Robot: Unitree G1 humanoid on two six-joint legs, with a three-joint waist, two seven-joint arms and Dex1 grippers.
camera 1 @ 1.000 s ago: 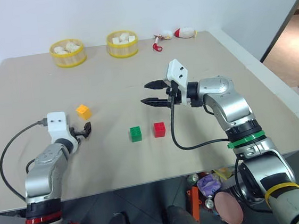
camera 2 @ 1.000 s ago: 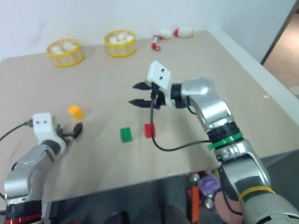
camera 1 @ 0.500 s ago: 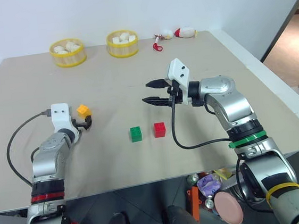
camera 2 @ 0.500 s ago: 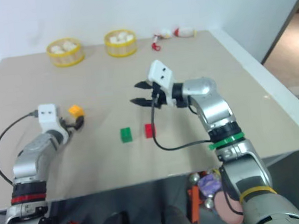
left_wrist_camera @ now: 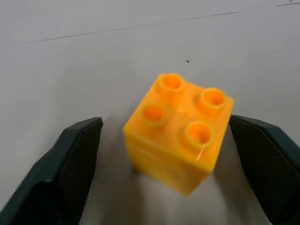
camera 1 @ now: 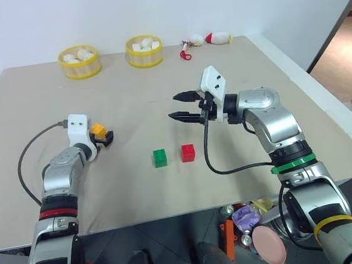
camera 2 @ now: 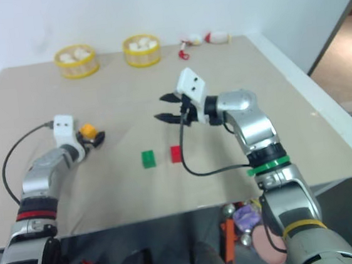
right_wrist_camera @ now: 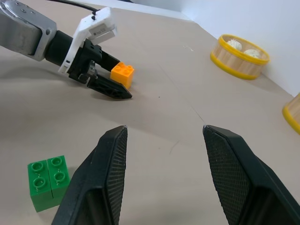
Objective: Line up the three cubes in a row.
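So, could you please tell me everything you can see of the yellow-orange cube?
The yellow-orange cube is a small, glossy plastic toy brick with four round hollow studs on top. It sits upright on the beige table, turned corner-on to the left end effector, apart from the green and red cubes. The end effector's two black fingers stand either side of it, open, with a gap showing at one finger; whether the other touches it cannot be told.
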